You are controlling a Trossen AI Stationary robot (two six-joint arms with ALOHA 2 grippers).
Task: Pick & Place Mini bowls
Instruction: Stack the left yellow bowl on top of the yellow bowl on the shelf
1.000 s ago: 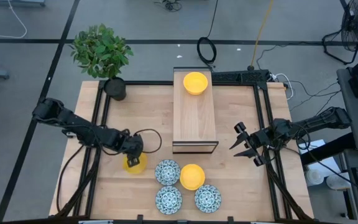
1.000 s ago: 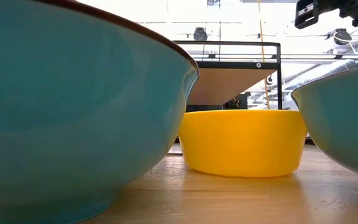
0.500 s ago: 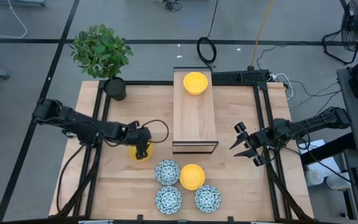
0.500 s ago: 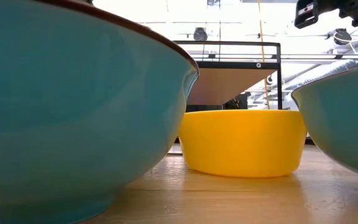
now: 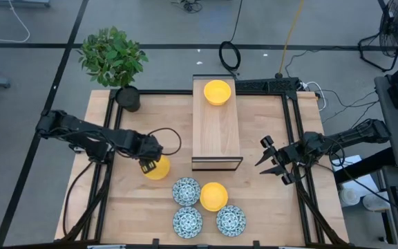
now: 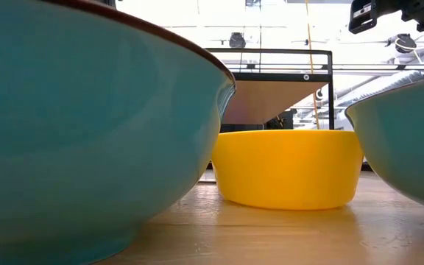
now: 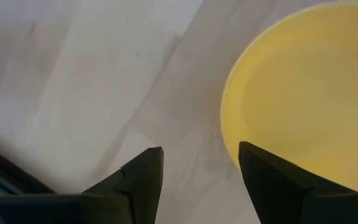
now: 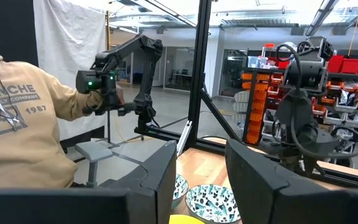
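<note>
One bowl placed, five to go.
Left end effector, open over a yellow bowl at seven o'clock on the worktop, grips nothing; right end effector waits open.

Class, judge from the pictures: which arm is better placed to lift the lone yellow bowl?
Left. The left gripper, open, sits at the yellow bowl; the right gripper waits far off.

Your left arm reaches in from the table's left edge, elbow bent, wrist angled down. Left gripper sits low, fingers spread apart with open gap between them. Your right arm comes in from the right edge, held off to that side. Right gripper points inward, fingers parted.
</note>
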